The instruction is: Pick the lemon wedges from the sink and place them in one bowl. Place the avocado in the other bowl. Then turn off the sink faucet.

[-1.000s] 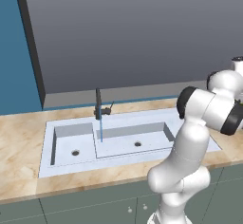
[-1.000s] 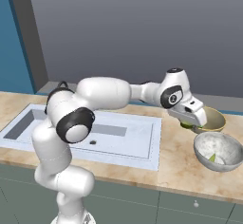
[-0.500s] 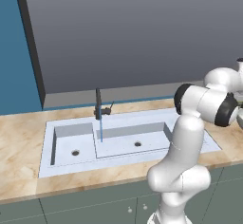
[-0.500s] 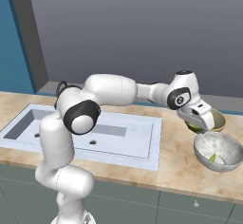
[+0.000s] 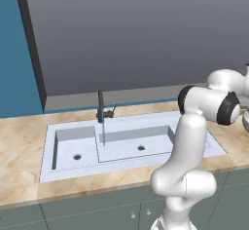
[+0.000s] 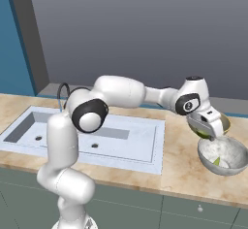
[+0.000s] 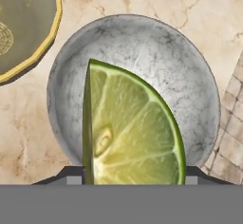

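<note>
My gripper (image 6: 209, 134) is shut on the larger lemon wedge (image 7: 133, 128), a yellow-green slice with a dark green rind. In the hand view (image 7: 130, 178) it holds the wedge right above the grey speckled bowl (image 7: 190, 71). From the right base that bowl (image 6: 231, 151) sits on the counter at the far right, with the small pale wedge (image 6: 216, 161) lying inside. The pale double-basin sink (image 5: 160, 139) lies to the left. Behind it stands the dark faucet (image 5: 100, 106), and a thin blue stream of water (image 5: 103, 134) falls from it. The avocado is out of view.
An olive bowl with a yellow rim (image 7: 28, 26) stands just behind the grey one (image 6: 224, 122). The marbled counter (image 6: 179, 167) runs in front of a dark grey wall; green cabinet fronts (image 5: 97, 214) lie below. My white arm (image 6: 126, 92) stretches over the sink's right end.
The gripper has carried the larger wedge to the right and slightly down, to over the grey bowl. The water keeps running.
</note>
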Controlling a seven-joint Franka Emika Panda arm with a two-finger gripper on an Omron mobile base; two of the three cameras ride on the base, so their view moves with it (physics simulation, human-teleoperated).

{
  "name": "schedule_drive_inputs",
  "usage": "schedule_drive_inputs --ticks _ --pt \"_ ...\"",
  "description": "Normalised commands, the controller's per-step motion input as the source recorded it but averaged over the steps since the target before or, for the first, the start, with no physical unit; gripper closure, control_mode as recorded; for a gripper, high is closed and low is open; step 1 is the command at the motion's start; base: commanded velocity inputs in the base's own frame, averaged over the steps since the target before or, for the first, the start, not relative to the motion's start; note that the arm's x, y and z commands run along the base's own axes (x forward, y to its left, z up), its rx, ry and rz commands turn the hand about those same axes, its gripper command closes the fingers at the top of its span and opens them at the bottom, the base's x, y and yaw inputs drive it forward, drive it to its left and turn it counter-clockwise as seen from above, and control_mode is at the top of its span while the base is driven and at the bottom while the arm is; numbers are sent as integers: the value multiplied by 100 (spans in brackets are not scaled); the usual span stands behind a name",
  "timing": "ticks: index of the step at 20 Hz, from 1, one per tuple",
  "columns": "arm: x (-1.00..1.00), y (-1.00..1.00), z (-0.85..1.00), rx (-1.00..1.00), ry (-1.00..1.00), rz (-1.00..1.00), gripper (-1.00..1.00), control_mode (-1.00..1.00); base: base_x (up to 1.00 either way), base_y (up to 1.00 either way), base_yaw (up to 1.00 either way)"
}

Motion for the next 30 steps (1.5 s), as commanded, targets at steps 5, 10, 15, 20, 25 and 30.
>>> schedule_drive_inputs --ticks 5,10,15,20,25,30 --pt "0 -19 -22 0 0 -5 100 -100 0 0 0" --pt "0 -19 -24 0 0 -4 100 -100 0 0 0" --pt "0 -17 -21 0 0 -3 100 -100 0 0 0" --pt "0 -15 -17 0 0 -2 100 -100 0 0 0" --pt "0 -11 -17 0 0 -2 100 -100 0 0 0" --pt "0 -11 -12 0 0 -3 100 -100 0 0 0"
